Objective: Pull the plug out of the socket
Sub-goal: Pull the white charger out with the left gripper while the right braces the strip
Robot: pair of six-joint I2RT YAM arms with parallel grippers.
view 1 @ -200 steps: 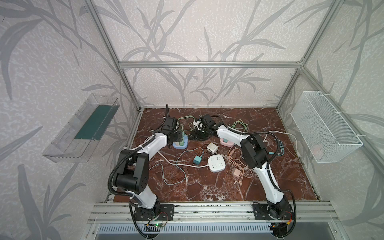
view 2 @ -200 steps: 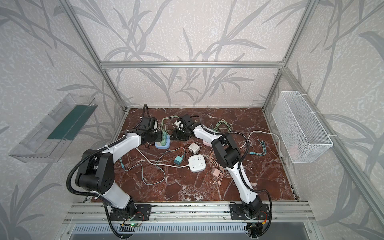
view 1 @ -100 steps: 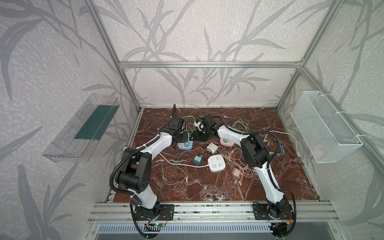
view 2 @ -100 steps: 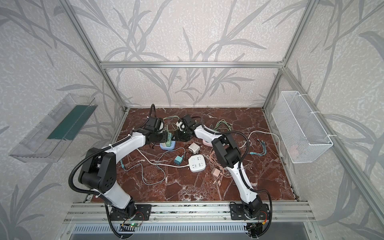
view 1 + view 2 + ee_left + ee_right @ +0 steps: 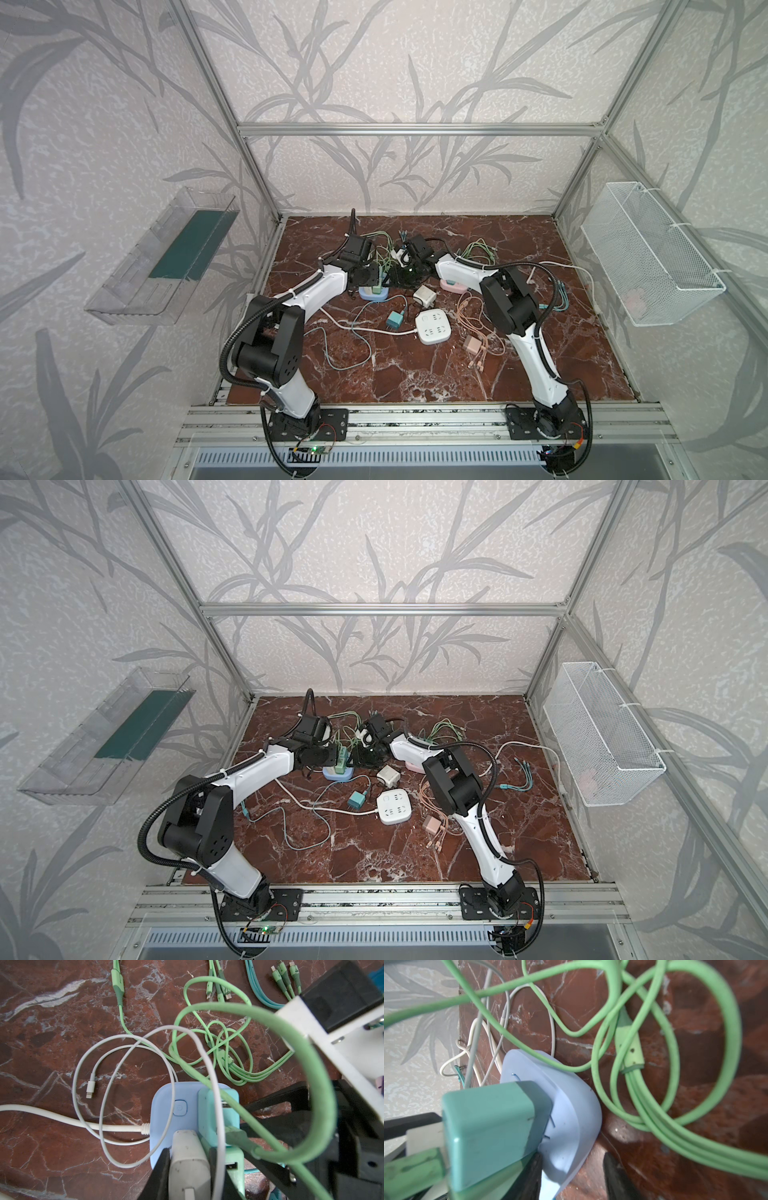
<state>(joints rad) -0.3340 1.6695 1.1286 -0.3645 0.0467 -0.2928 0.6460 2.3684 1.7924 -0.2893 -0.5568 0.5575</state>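
**1. Task item.** The white plug (image 5: 188,1164) is a rounded, off-white block with small dark specks on its casing. It is seated in the top face of the light blue socket (image 5: 164,1109), a round-cornered unit with a power button (image 5: 180,1107). A teal adapter (image 5: 218,1113) sits just beside the plug in the same face and carries a thick green cable (image 5: 320,1076). A thin white cable (image 5: 116,1076) loops past the plug over the marble table (image 5: 41,1053). The prongs are hidden.

**2. Location.** In both top views the light blue socket (image 5: 368,296) (image 5: 332,776) lies near the centre of the frame, between the two wrists. The plug is hidden there under the left gripper (image 5: 374,277).

**3. Grippers.** The left gripper (image 5: 188,1153) is clamped on the white plug, with one black finger (image 5: 160,1169) against each side face. The right gripper (image 5: 572,1159) straddles the socket's edge. A strip of table shows between the socket and one finger (image 5: 614,1180), but the view is blurred, so it cannot be told whether the jaws pinch the socket.

**4. Change.** One second ago the left gripper was already over the socket in the top views. It has since moved right and still sits over it. The right gripper has kept its place at the socket's right side.

**5. Orientation.** The plug's long axis stands upright, square to the socket's top face. Its prong end points down into the socket and its outer end points up toward the left wrist camera.
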